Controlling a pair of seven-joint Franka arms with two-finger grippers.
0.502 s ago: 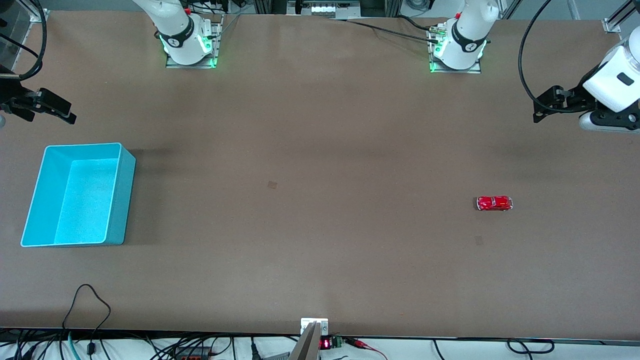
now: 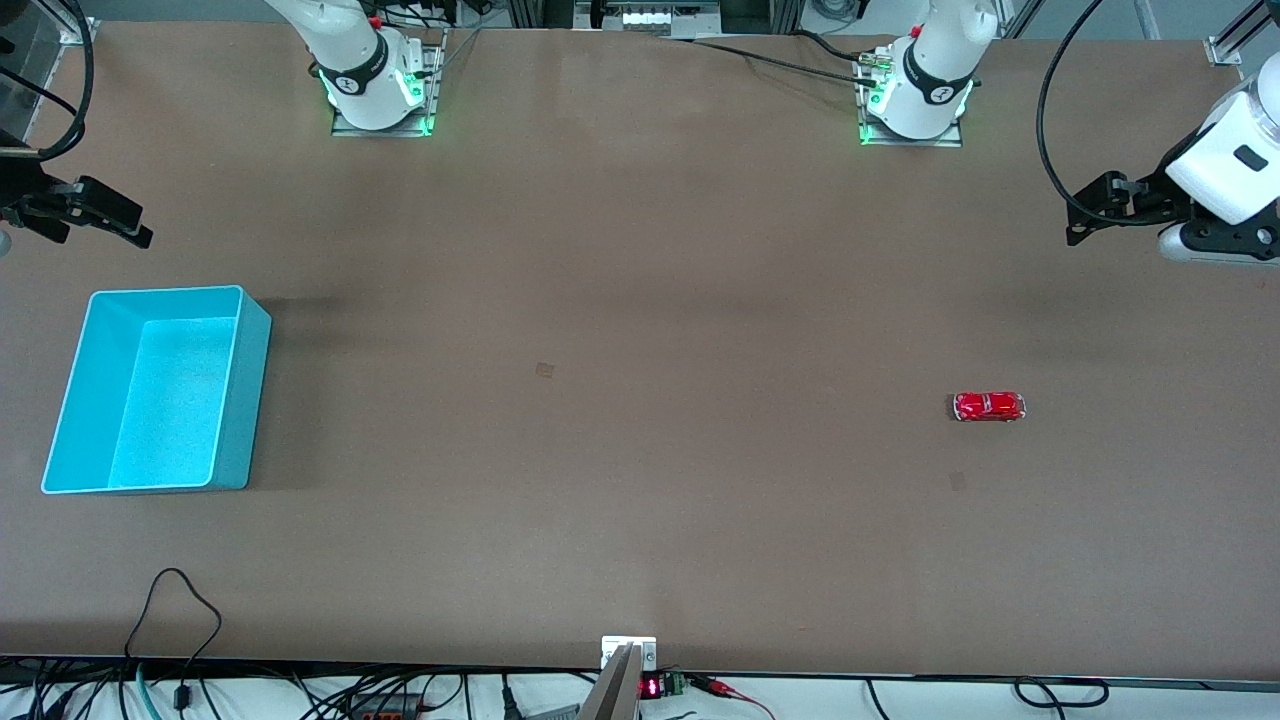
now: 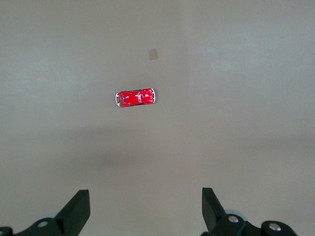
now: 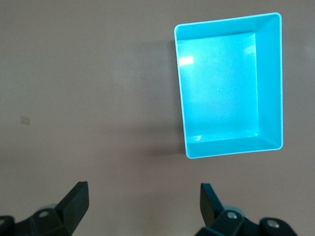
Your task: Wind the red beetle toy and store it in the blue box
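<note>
Blue box (image 2: 155, 390) on table (image 2: 640, 300), toward right arm's end. Red toy car (image 2: 989, 406) on wheels toward left arm's end, well apart from box. Left gripper (image 3: 146, 209) raised over table, fingers spread, nothing held. Right gripper (image 4: 144, 206) likewise, raised near box.

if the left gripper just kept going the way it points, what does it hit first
Probably bare table: the open left gripper points down at the surface, with the red beetle toy ahead of its fingertips, though depth is hard to judge.
</note>
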